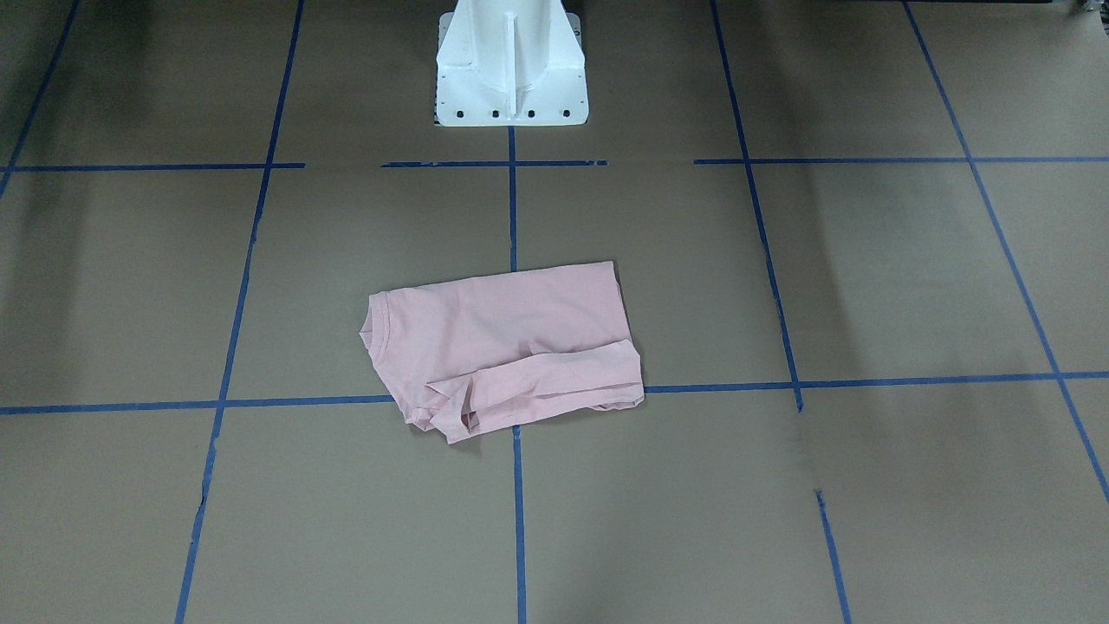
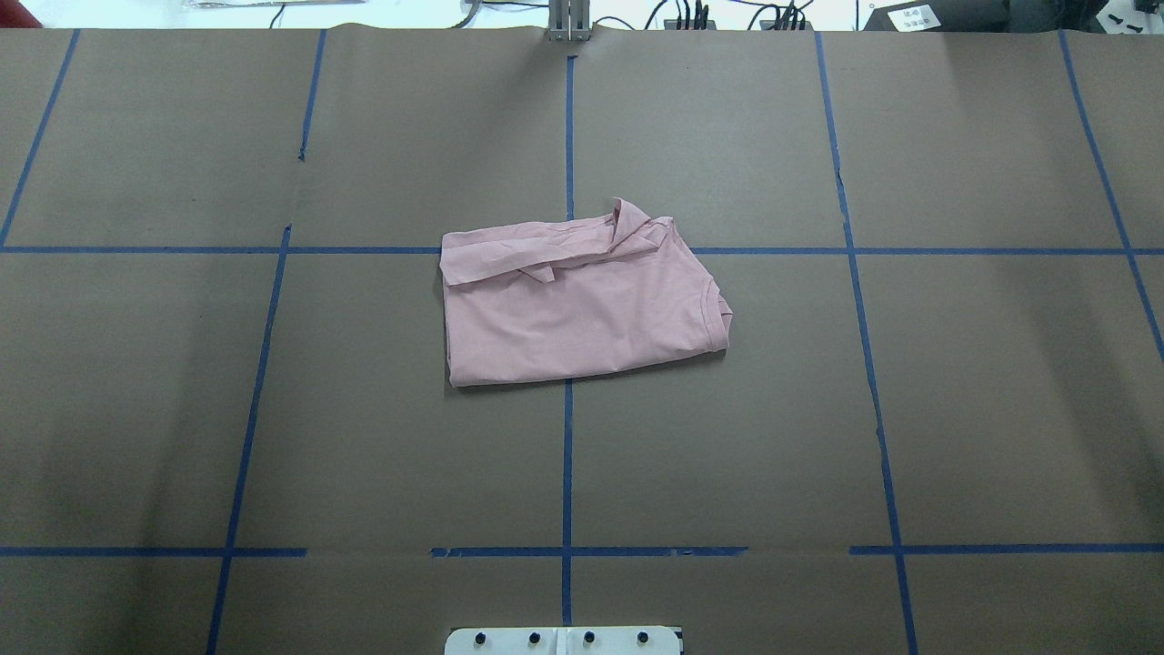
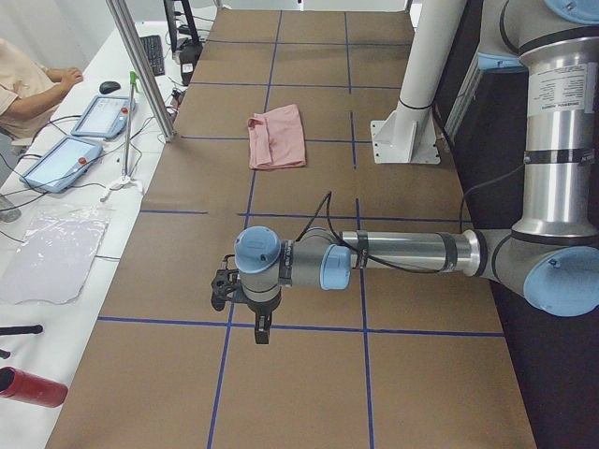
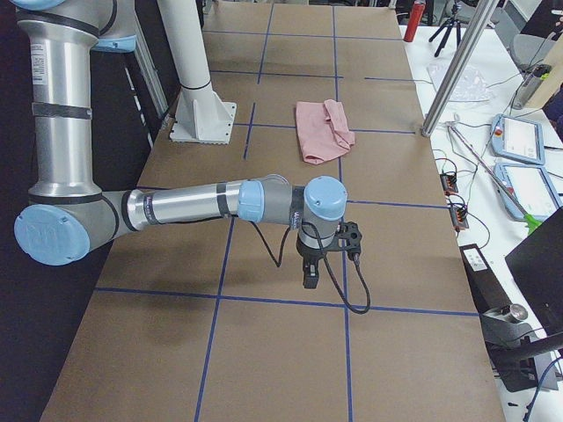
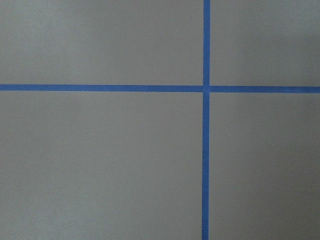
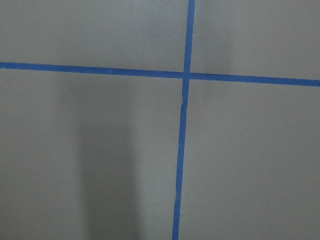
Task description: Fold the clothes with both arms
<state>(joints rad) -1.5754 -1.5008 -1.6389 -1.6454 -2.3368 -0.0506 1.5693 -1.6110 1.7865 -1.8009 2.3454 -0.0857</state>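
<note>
Lying folded in a rough rectangle at the middle of the table (image 2: 364, 437), the shirt (image 2: 582, 309) looks light, thin and limp. I judge it would sag unless pinched through all layers at the corners, and the loose sleeve (image 2: 546, 259) on its far edge may flop open. The left gripper (image 3: 261, 332) and right gripper (image 4: 310, 277) hang well apart from it, holding no cloth; whether their jaws are parted I cannot tell.
</note>
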